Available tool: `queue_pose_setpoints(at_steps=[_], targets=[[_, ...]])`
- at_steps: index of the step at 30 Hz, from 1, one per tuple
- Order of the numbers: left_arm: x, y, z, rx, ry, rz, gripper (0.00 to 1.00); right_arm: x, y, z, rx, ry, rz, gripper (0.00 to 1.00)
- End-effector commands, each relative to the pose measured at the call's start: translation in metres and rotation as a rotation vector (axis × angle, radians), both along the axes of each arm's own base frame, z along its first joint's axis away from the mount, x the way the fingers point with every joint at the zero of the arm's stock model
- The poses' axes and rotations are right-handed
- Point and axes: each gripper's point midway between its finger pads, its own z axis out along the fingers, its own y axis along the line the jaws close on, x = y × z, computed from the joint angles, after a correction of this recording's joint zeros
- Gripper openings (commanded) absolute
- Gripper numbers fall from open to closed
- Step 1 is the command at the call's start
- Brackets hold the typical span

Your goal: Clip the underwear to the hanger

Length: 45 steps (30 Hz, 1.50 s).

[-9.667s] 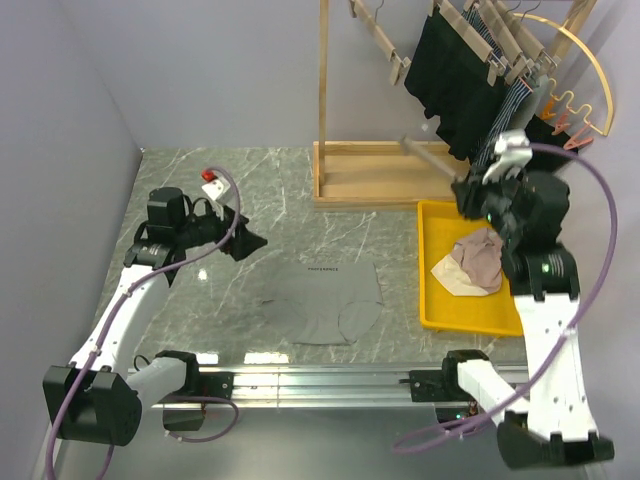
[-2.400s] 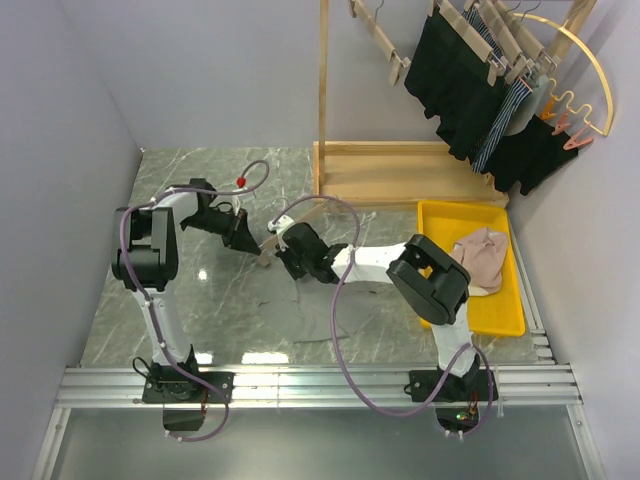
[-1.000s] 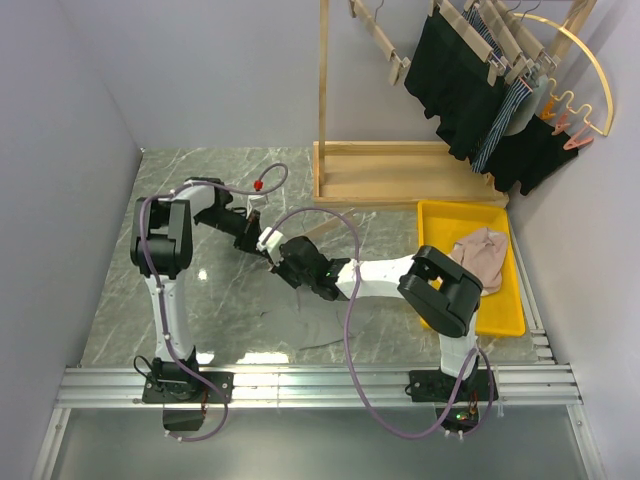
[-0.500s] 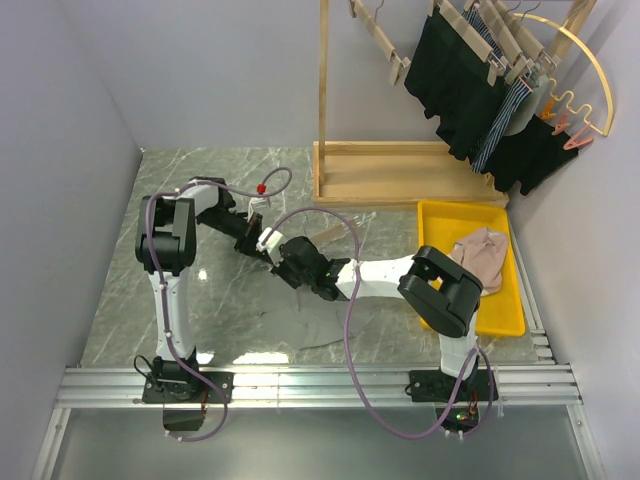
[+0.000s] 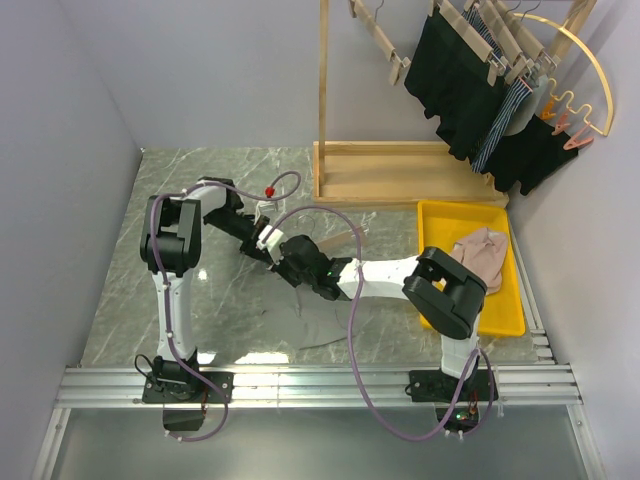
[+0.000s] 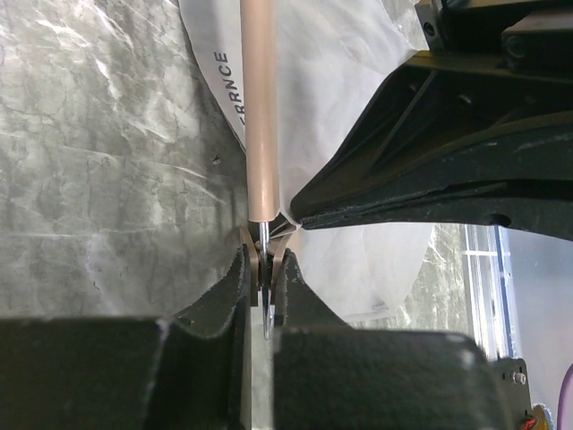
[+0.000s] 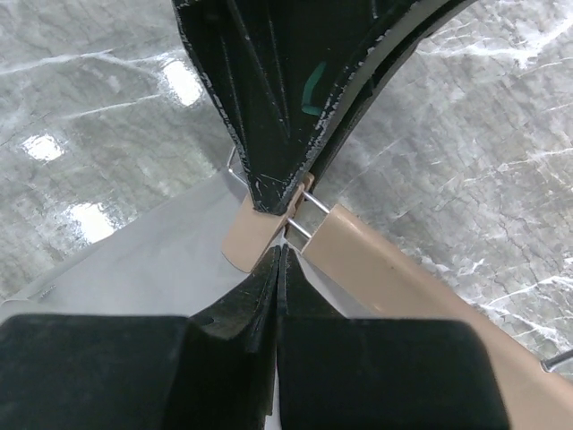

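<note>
The hanger (image 6: 260, 107), a pale wooden bar, lies over the top edge of the light grey underwear (image 6: 331, 90) on the marble table. My left gripper (image 6: 265, 260) is shut on the hanger's end clip (image 7: 255, 231), squeezing its two wooden halves. My right gripper (image 7: 280, 253) is shut, its tips right at that clip, and it pinches the underwear's (image 7: 152, 260) edge. From above, the left gripper (image 5: 258, 240) and right gripper (image 5: 282, 256) meet at the hanger's (image 5: 340, 235) left end. The underwear (image 5: 325, 315) trails toward the near edge.
A yellow tray (image 5: 440, 300) with a beige-pink garment (image 5: 478, 258) sits to the right. The wooden rack's base (image 5: 400, 175) stands behind. Black garments (image 5: 450, 80) and a yellow hoop hanger (image 5: 590, 60) hang at the upper right. Grey walls close the left and right.
Over the last second both grippers and the hanger's clipped end have shifted slightly to the right. Before that, both arms came to the table's middle with the hanger.
</note>
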Motion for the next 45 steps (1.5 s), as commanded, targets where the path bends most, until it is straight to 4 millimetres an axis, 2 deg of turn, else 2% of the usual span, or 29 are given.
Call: queue_pose_setpoints(at_steps=[1,9,15,23,25,28,30,32,33,35,37,38,39,41,42,43,44,45], targets=[[0.0,-0.002,0.012,-0.028,-0.031,-0.012,0.08,0.001,0.0,0.023,0.033,-0.044,-0.009,0.0],[0.001,-0.001,0.011,-0.02,-0.018,-0.006,0.38,0.001,0.0,0.02,0.031,-0.04,-0.012,0.0],[0.003,0.0,0.011,-0.02,-0.016,0.001,0.48,0.001,0.0,0.019,0.03,-0.039,-0.012,0.0],[0.014,0.006,0.012,-0.011,-0.002,0.061,0.5,0.002,0.002,0.012,0.018,-0.031,-0.003,0.0],[0.021,0.01,0.012,0.0,-0.004,0.095,0.46,0.003,0.003,0.008,0.012,-0.033,0.0,0.0],[0.02,0.013,0.01,0.014,0.0,0.099,0.41,0.003,0.004,0.003,0.004,-0.028,0.006,0.0],[0.018,0.015,0.009,0.023,0.005,0.095,0.41,0.002,0.004,-0.001,-0.004,-0.021,0.009,0.03],[0.016,0.016,0.008,0.026,0.011,0.098,0.41,0.002,0.004,-0.002,-0.009,-0.014,0.012,0.13],[0.017,0.017,0.009,0.026,0.009,0.104,0.41,0.0,0.004,-0.004,-0.013,-0.007,0.013,0.25],[0.018,0.019,0.008,0.031,0.012,0.12,0.41,0.0,0.005,-0.002,-0.008,-0.004,0.011,0.36],[0.021,0.024,0.013,0.034,0.007,0.141,0.43,-0.001,0.005,0.007,0.006,0.006,0.004,0.48],[0.024,0.025,0.016,0.037,0.002,0.152,0.43,0.0,0.006,0.019,0.026,0.002,0.0,0.5],[0.033,0.029,0.022,0.034,-0.044,0.174,0.44,-0.003,0.003,0.023,0.022,0.018,0.001,0.53],[0.045,0.031,0.028,0.048,-0.079,0.209,0.45,0.0,0.005,0.052,0.07,0.025,-0.011,0.56],[0.048,0.031,0.038,0.051,-0.12,0.216,0.46,-0.003,0.0,0.055,0.058,0.054,-0.013,0.59],[0.052,0.031,0.043,0.058,-0.125,0.237,0.46,0.0,0.001,0.068,0.082,0.066,-0.019,0.6],[0.055,0.031,0.044,0.071,-0.138,0.25,0.47,0.006,-0.008,0.085,0.107,0.069,-0.039,0.61],[0.058,0.032,0.047,0.076,-0.153,0.265,0.48,0.008,-0.015,0.092,0.117,0.084,-0.051,0.61]])
